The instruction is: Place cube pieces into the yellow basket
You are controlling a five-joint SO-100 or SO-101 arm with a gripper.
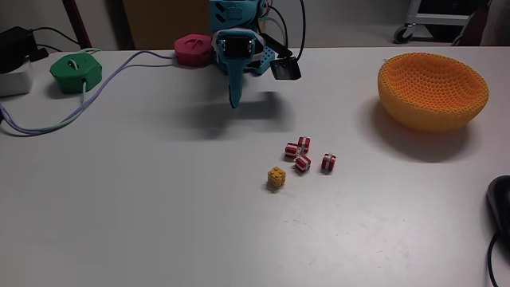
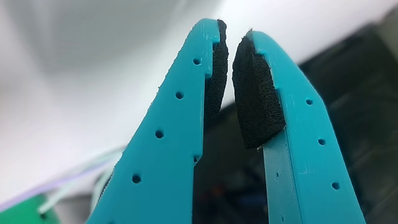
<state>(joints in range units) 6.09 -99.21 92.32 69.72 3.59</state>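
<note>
The work surface is a white table (image 1: pixel 159 207) with a matte top, evenly lit (soft shadows fall beneath objects). Behind its far edge stands a brown wooden panel (image 1: pixel 163 24). At upper right, a grey floor (image 1: pixel 351 24) carries a white wheeled stand (image 1: pixel 434 20). A dark object (image 1: pixel 500 209) sits at the table's right edge.

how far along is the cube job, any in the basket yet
Nothing looks done: the yellow basket shows no cubes inside. The gripper holds nothing, its pads nearly closed. All five cube pieces, four striped and one yellow, wait on the table.
</note>
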